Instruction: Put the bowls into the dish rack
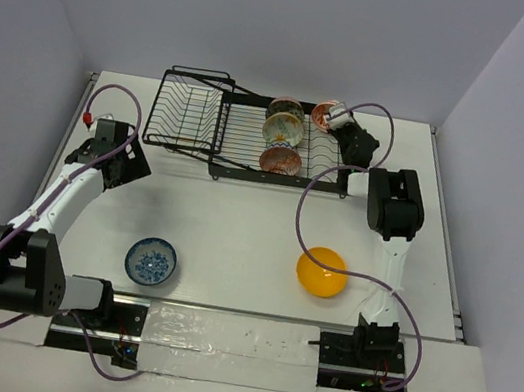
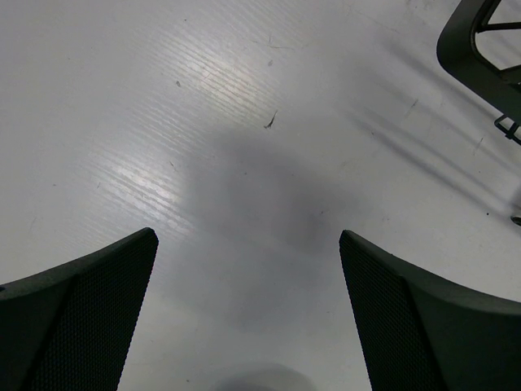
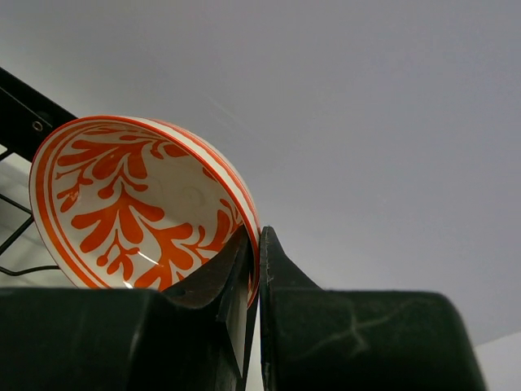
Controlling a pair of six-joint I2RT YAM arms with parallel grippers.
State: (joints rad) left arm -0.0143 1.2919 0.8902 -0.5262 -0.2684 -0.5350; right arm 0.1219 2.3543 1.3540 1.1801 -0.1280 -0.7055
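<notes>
The black wire dish rack (image 1: 195, 113) stands at the back of the table. Three patterned bowls stand on edge in its right half: one at the back (image 1: 286, 110), a white leafy one (image 1: 284, 131) and a reddish one (image 1: 280, 162). My right gripper (image 1: 329, 120) is shut on the rim of the orange-red floral bowl (image 3: 122, 204) and holds it tilted above the rack's right end (image 3: 18, 104). The blue patterned bowl (image 1: 151, 261) and the plain orange-yellow bowl (image 1: 321, 271) sit on the table in front. My left gripper (image 1: 132, 165) is open and empty over bare table (image 2: 248, 236).
The rack's tilted basket section (image 1: 190, 102) is at its left end; a corner of it shows in the left wrist view (image 2: 468, 49). Grey walls close in the table at the back and sides. Purple cables (image 1: 312, 227) loop over the table by the right arm.
</notes>
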